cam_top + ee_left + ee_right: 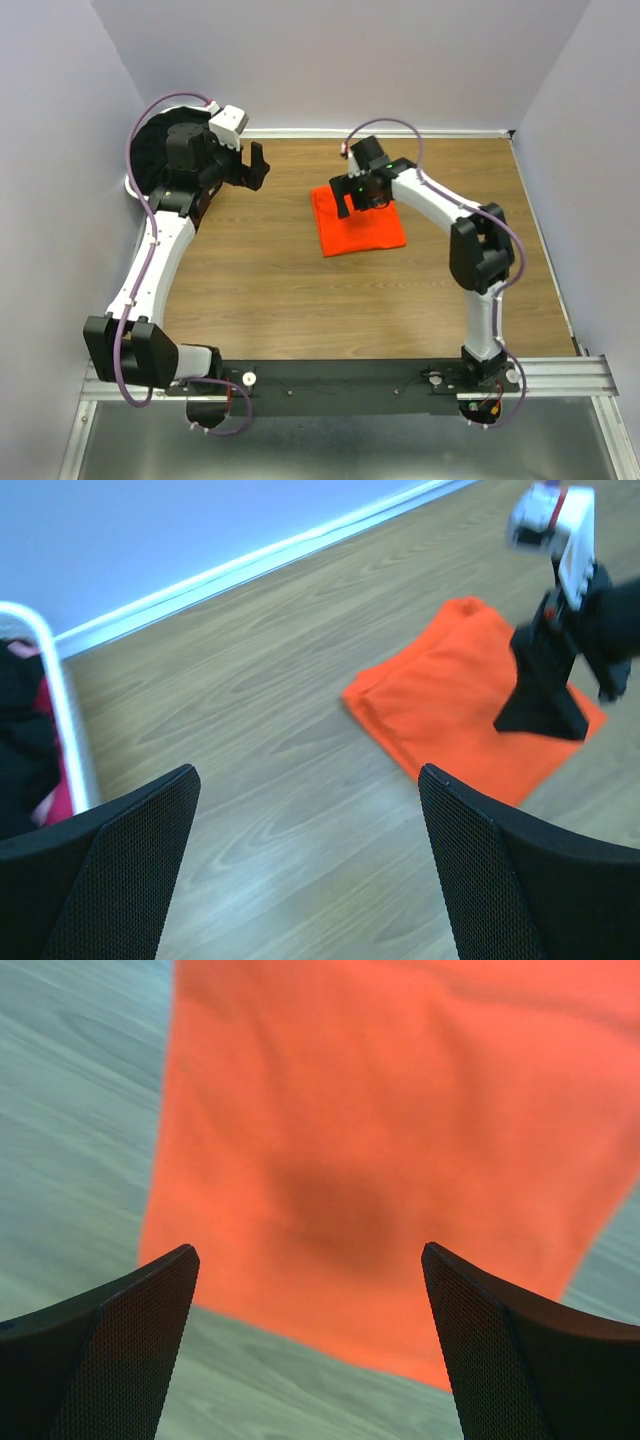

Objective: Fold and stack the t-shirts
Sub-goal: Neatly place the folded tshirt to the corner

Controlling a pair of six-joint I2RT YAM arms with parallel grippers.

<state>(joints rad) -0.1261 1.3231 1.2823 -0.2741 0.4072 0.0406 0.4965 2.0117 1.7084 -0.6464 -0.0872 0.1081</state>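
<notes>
A bright orange t-shirt [362, 226] lies folded into a flat rectangle on the wooden table, right of the middle. It also shows in the left wrist view [450, 705] and fills the right wrist view [380, 1130]. My right gripper [355, 205] hovers open and empty just above the shirt's far left part [310, 1350]. My left gripper [256, 170] is open and empty over bare wood at the back left [310, 860], apart from the shirt. Black cloth [20, 730] and a bit of pink cloth [55, 800] lie in the basket.
A white laundry basket [60, 710] stands at the back left corner [131, 187], mostly hidden behind my left arm. Walls close the table on the left, back and right. The arm bases sit on a rail [350, 375] at the near edge.
</notes>
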